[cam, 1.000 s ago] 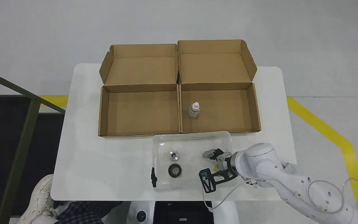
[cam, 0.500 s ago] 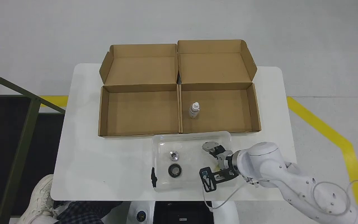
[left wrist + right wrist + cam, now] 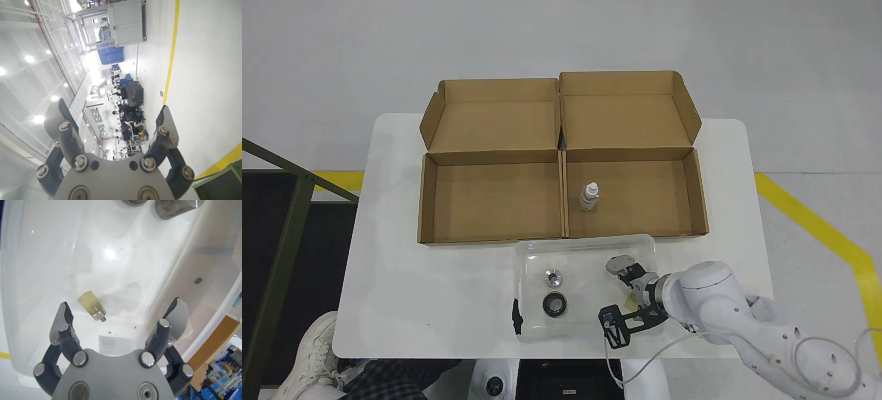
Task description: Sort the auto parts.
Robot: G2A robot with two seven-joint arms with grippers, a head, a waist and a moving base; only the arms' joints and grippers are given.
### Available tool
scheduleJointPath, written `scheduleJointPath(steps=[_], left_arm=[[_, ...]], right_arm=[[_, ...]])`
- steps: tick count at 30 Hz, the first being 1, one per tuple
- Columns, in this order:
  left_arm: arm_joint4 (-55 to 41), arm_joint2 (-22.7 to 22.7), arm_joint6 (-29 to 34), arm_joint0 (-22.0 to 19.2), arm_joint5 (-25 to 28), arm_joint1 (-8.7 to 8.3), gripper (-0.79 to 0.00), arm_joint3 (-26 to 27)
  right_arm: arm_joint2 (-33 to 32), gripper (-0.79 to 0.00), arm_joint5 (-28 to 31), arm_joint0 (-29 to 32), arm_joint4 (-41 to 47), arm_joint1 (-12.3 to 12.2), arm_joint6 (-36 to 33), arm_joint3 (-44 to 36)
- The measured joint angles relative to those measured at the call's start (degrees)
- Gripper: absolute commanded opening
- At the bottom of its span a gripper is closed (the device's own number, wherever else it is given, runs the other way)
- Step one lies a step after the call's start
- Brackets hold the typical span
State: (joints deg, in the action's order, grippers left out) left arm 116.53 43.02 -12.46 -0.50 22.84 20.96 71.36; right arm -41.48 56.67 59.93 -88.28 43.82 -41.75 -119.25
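Note:
A clear plastic tray (image 3: 582, 248) sits at the table's front edge. In it lie a small metal nut (image 3: 552, 276) and a black ring (image 3: 556, 304). My right gripper (image 3: 623, 271) hangs over the tray's right half. In the right wrist view it (image 3: 121, 311) is open above the tray floor. A small yellowish cylinder with a threaded metal end (image 3: 92, 308) lies close to one finger (image 3: 64, 313). Two metal parts (image 3: 175, 207) lie farther off. My left gripper (image 3: 113, 115) is open, holds nothing and points out at the room.
Two open cardboard boxes stand behind the tray, the left one (image 3: 492, 200) bare inside. The right one (image 3: 642, 195) holds a small white bottle-shaped part (image 3: 589, 195). A black piece (image 3: 516, 316) sits at the tray's front left corner.
The right arm has barely moved, but its gripper has opened fully over the tray. The nut, ring and white part have not moved.

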Motion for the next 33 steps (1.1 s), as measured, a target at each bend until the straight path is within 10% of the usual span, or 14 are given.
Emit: scheduleJointPath(steps=[33], left_arm=[[0.0,0.0,0.0,0.0,0.0,0.00,0.000,0.0]], right_arm=[[-0.3,0.000,-4.4,1.3,-8.0,2.5,2.7,1.3]])
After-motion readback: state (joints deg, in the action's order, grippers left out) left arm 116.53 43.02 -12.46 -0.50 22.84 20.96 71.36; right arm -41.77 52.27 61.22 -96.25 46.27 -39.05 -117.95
